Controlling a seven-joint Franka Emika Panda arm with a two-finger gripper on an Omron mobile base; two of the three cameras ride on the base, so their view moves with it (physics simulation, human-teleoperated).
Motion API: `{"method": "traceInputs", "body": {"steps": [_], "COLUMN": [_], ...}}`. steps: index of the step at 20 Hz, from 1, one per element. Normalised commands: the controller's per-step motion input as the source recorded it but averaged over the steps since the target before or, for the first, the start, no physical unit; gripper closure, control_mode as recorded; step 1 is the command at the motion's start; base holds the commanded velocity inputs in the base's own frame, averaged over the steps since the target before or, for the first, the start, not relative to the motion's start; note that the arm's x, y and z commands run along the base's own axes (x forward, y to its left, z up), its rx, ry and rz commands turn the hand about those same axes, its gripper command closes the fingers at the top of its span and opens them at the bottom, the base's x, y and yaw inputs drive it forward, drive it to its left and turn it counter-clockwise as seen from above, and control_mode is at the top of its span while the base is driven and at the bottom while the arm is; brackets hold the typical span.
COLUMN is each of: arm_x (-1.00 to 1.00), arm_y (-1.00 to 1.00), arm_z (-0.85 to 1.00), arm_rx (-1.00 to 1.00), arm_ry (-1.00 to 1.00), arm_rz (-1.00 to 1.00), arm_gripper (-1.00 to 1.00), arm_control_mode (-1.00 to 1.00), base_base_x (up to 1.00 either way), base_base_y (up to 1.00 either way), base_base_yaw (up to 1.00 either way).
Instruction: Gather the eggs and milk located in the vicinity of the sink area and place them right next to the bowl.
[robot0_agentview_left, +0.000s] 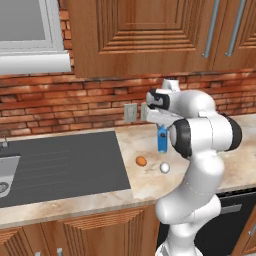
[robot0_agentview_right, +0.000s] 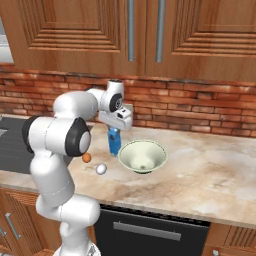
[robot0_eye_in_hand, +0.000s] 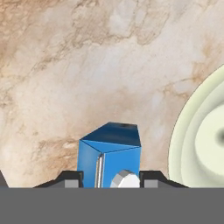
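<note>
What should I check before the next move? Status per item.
1. Hand lined up over the milk: ok, carton sits between the fingertips.
2. Grip on the milk: cannot tell, contact is not visible.
3. Milk upright: ok.
4. Milk next to the bowl: ok, it stands beside the rim.
5. Orange-brown egg and white egg placed by the bowl: not ok, both lie apart from it on the counter.

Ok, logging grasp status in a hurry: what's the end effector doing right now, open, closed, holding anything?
End effector: closed on the milk, fingers either side of the carton, beside the bowl.
</note>
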Motion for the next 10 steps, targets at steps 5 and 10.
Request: {"method": "traceInputs", "body": {"steps": [5, 10], "arm_x": [-0.1, -0.01], "arm_y": [0.0, 0.0], "arm_z": [0.0, 0.0], "arm_rx": [0.0, 0.0], "arm_ry": [0.0, 0.0], "arm_rz": [0.0, 0.0], "arm_gripper": [1.0, 1.0], "arm_control_mode": [-1.0, -1.0], "base_base_x": [0.0, 0.0], "base_base_y": [0.0, 0.0], "base_base_yaw": [0.0, 0.0]}}
